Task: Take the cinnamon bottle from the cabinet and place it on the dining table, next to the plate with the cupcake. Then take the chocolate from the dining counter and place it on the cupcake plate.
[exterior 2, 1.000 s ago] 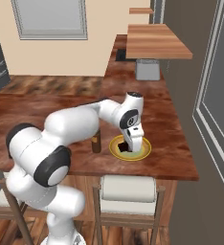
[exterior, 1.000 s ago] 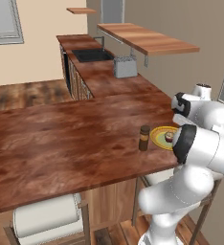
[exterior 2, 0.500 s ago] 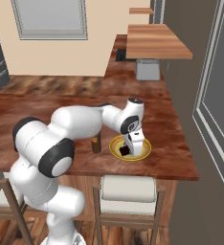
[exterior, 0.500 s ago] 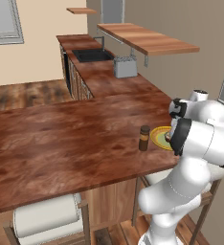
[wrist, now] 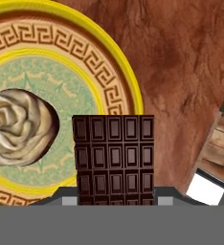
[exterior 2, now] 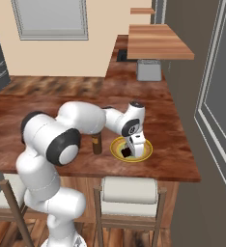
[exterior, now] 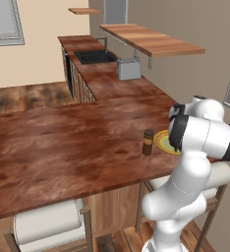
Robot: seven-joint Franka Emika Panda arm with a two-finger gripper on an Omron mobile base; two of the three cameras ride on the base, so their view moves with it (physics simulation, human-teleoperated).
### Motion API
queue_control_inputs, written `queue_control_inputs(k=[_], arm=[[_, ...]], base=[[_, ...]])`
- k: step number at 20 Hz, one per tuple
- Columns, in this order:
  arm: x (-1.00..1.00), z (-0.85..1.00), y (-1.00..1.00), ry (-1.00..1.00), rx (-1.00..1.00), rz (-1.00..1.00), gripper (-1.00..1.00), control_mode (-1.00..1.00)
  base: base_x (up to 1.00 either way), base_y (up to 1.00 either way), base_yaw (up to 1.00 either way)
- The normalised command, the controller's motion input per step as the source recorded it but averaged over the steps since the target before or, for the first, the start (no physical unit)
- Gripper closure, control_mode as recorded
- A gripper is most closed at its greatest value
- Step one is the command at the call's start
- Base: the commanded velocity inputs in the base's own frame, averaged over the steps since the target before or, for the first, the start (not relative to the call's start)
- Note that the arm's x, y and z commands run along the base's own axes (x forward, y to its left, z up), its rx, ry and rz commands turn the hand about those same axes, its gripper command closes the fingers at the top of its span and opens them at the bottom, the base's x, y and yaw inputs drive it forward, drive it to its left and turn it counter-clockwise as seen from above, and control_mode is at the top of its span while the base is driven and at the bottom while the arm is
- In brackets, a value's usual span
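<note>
The dining table fills the middle of the left base view, a broad reddish-brown wood-grain top. At its right side the cinnamon bottle stands upright just beside the plate. In the hand view the chocolate rises from the bottom centre, pinched by the gripper above the plate's rim, right of the cupcake. A darker counter with a sink runs toward the upper centre under a paler wall shelf; a stool sits below the table edge in the right base view.
</note>
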Motion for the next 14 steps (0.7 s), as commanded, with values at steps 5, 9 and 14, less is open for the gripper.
queue_control_inputs(k=[5, 9, 14], arm=[[0.1, -0.14, 0.0, 0.0, 0.0, 0.0, 1.0, -1.0], [0.07, -0.1, 0.0, 0.0, 0.0, 0.0, 1.0, -1.0], [0.12, -0.09, 0.0, 0.0, 0.0, 0.0, -1.0, -1.0]], base=[[0.0, 0.0, 0.0], [0.0, 0.0, 0.0], [0.0, 0.0, 0.0]])
